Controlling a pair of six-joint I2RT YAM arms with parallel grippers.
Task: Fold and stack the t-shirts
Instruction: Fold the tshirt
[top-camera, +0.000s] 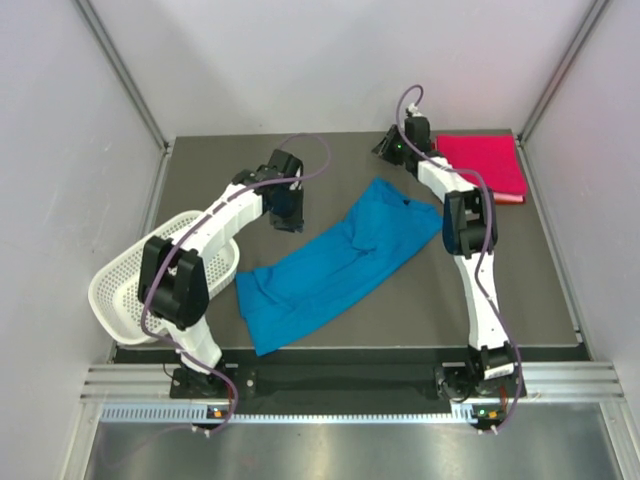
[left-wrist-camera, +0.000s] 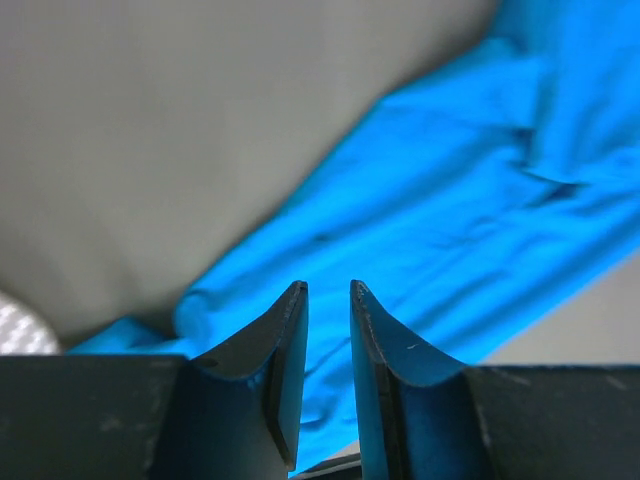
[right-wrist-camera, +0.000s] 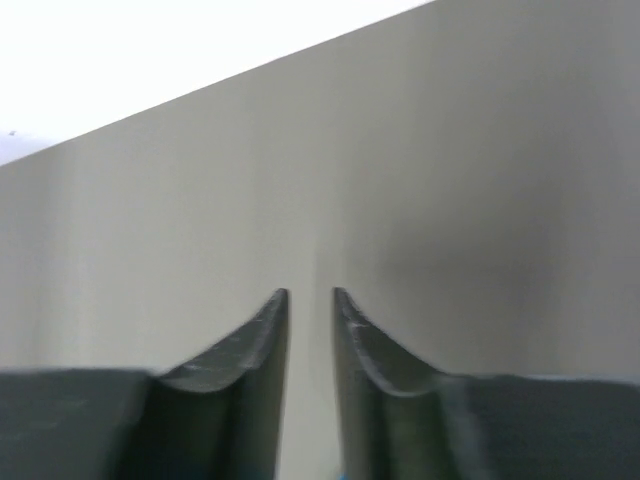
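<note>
The left gripper (left-wrist-camera: 327, 292) is hovering just beside the far-left edge of the blue t-shirt (top-camera: 330, 268), its jaws standing slightly apart with nothing between them. The right gripper (right-wrist-camera: 310, 295) is hanging over the bare table (top-camera: 200, 160) at the far side, near the pink-red t-shirt (top-camera: 482, 165), its jaws parted by a narrow gap and gripping nothing. Two t-shirts are showing. The blue one is lying rumpled, stretching diagonally across the middle. The pink-red one is lying folded into a flat rectangle in the far right corner, apart from the blue. One white mesh basket (top-camera: 120, 290) is sitting tilted at the near left edge, partly behind the left arm.
</note>
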